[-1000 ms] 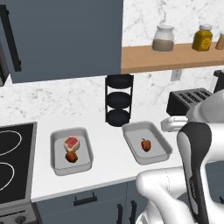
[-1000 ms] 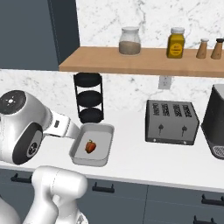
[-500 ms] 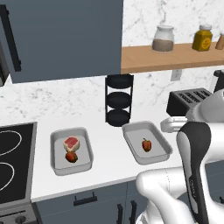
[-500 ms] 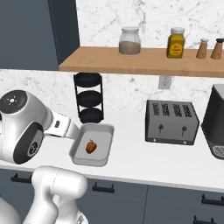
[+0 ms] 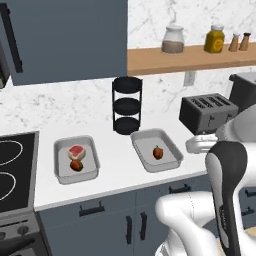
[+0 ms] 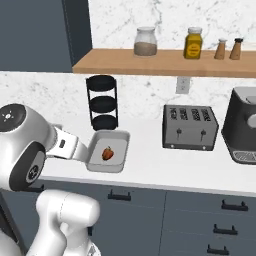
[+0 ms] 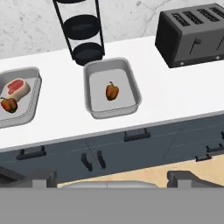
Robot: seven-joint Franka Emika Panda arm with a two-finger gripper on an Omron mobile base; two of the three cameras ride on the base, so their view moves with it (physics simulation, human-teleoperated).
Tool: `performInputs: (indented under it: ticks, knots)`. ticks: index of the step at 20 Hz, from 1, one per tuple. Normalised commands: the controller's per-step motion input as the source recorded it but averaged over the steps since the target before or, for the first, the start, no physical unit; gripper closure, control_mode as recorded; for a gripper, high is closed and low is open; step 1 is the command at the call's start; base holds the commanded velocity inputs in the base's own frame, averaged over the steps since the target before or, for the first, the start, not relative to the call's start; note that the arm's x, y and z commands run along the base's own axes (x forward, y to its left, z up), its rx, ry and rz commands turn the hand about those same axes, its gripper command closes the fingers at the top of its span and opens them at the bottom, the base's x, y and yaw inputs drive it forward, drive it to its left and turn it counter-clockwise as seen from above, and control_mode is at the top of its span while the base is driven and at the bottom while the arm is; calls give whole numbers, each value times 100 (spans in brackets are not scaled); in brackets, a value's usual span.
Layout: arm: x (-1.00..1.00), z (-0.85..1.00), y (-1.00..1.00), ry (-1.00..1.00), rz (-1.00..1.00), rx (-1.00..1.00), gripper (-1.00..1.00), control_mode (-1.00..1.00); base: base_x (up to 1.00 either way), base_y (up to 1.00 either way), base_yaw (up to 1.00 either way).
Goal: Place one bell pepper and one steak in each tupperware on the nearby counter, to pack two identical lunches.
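We can't read any text, brand, number or sign anywhere. The jars [image 6: 145, 42] on the shelf [image 6: 165, 67] carry no legible label, and the yellow one [image 6: 193, 44] has a lid and a label we can't read. The toaster [image 6: 190, 127] front shows knobs, no lettering we can make out. Nothing printed on the tubs [image 7: 111, 87] or the counter [image 7: 175, 98], nothing on the drawers [image 7: 135, 151].
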Motion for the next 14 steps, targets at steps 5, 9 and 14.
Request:
performInputs:
  ticks: [5,9,14]
  knots:
    - [0,0,0,0,0,0,-100,100,-66,-87,-16]
    - [0,0,0,0,0,0,-100,100,-52,-100,-1]
    - [0,0,0,0,0,0,-100,100,-55,-100,4]
